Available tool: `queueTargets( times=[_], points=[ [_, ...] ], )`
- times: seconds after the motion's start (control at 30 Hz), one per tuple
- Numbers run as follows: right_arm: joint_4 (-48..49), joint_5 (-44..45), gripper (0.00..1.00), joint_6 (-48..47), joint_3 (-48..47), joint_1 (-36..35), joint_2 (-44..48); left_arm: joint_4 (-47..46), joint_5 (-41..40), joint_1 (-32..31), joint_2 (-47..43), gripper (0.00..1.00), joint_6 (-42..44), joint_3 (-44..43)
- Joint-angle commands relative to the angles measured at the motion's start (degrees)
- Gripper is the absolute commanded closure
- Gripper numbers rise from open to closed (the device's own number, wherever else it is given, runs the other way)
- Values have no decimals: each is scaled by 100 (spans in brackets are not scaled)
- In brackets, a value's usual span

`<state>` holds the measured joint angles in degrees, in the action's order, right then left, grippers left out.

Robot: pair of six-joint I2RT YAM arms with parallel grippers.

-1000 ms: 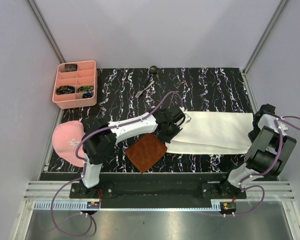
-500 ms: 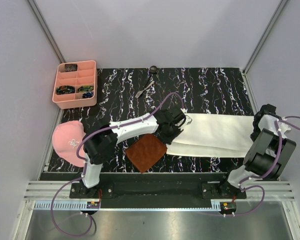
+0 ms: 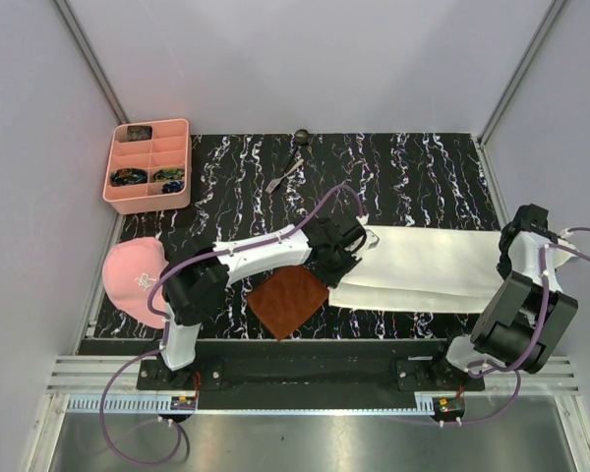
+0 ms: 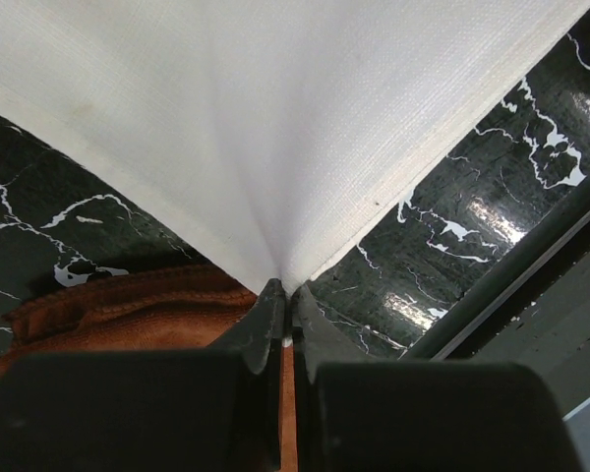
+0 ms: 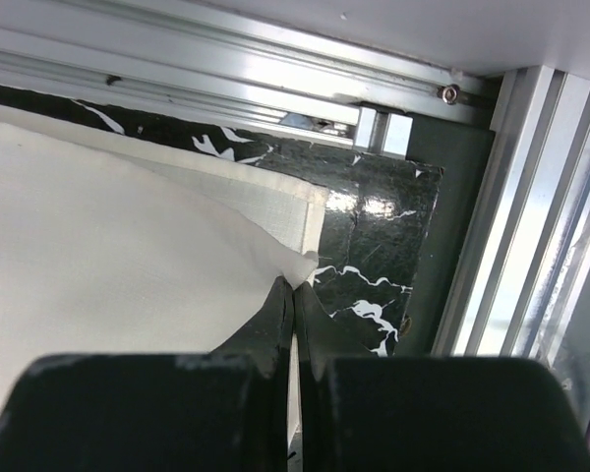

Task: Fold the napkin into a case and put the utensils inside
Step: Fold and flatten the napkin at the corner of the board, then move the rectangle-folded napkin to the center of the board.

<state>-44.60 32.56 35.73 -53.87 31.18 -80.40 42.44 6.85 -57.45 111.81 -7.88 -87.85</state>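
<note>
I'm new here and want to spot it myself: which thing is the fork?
Start at the black marbled table and look along its far edge, right of the pink tray. Two slim utensils lie there; the fork is the nearer, grey metal one, while the spoon beyond it is dark with a round bowl.

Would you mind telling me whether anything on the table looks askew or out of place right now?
The brown mat sits turned at an angle, one corner close to the left end of the napkin. A pink cap overhangs the left edge of the black tabletop. Nothing looks spilled or damaged.
</note>
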Motion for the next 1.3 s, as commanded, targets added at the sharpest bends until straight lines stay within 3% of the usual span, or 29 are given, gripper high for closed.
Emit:
queueTargets(
  times=[0.0,0.1,0.13,0.2,0.33,0.47,0.6,0.77,1.0,1.27],
  points=[
    [-145,383,100,224,17,46,-274,46,220,-47,-81,100,-29,49],
    [-242,453,85,330,-19,46,-371,63,439,-56,8,95,41,49],
    [-268,479,68,356,-27,46,-319,46,448,-56,-19,91,58,49],
    [-269,541,52,321,-45,46,-213,45,387,-47,-62,76,59,58],
    [73,130,38,-100,-80,20,321,63,728,163,-422,54,-29,-3],
    [749,-668,27,-574,-1,-68,674,-129,1125,506,-722,48,-249,-232],
    [1304,-1803,32,-944,-281,-147,421,-367,1204,779,-390,57,-574,-643],
    [1375,-2315,35,-953,-1176,-683,-773,-499,1345,1016,341,73,-1276,-1373],
    [1296,-2429,38,-1094,-2031,-806,-2109,-534,985,1385,1508,74,-1707,-2183],
    [1445,-2833,39,-1129,-2418,-938,-2875,-999,1046,1772,2406,74,-2393,-2693]
  ],
)
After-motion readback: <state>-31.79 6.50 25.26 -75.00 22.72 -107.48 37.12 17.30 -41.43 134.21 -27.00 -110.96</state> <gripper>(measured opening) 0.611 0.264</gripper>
